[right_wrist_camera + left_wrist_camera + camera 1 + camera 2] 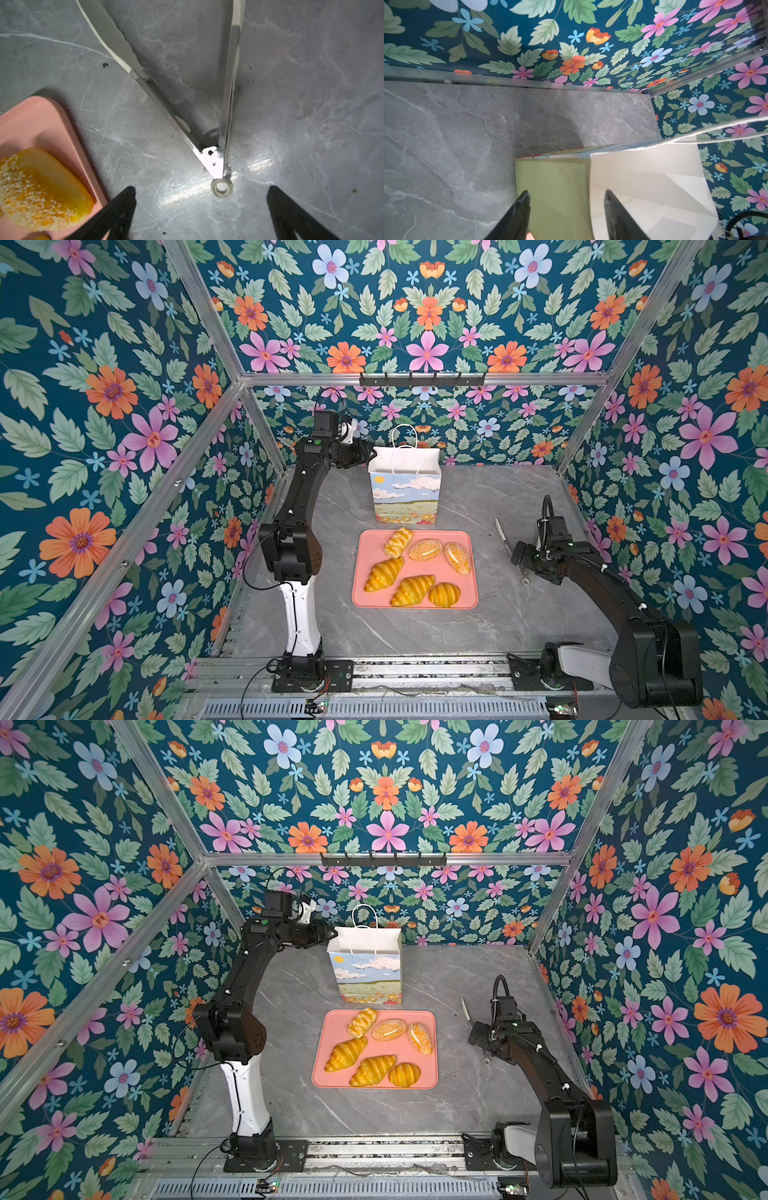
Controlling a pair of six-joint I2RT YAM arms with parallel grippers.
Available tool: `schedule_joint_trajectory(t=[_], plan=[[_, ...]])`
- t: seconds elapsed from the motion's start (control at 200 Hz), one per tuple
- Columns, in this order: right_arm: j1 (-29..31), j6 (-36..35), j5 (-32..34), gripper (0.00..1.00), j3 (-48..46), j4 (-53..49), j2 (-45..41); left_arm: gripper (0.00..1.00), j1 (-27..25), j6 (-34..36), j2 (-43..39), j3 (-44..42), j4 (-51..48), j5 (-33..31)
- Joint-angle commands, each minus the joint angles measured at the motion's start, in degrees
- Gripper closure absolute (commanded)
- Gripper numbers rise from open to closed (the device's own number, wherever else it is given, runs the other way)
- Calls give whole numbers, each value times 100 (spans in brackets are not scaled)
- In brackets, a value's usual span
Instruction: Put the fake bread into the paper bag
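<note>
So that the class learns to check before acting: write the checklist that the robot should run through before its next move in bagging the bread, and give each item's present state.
1. Paper bag upright, mouth open: ok.
2. All six pieces of fake bread on the pink tray: ok.
3. Left gripper clamped on the bag's side wall: not ok, jaws apart astride it.
4. Right gripper open over the tongs: ok.
5. Tongs gripped: not ok, they lie free.
6. Bag's bottom empty: cannot tell.
</note>
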Motion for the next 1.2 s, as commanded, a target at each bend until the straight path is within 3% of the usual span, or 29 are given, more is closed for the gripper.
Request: schedule_joint_trajectory(t=[0.0,0.18,0.365,0.535,1.195], plan=[[8,-97,119,1,44,24,98,40,14,-132,-298,-4,26,-419],[5,-219,238,1,145,111,475,38,23,-193,-1361,-1071,726,-1043],[4,-499,162,1,291,359,979,35,23,-379,-2671,-2872,1926,-932],[8,-608,343,1,520,458,1462,34,23,-530,-3473,-3948,2556,-825],[-10,-887,359,1,1301,471,2786,34,23,-460,-4092,-4366,2704,-581]])
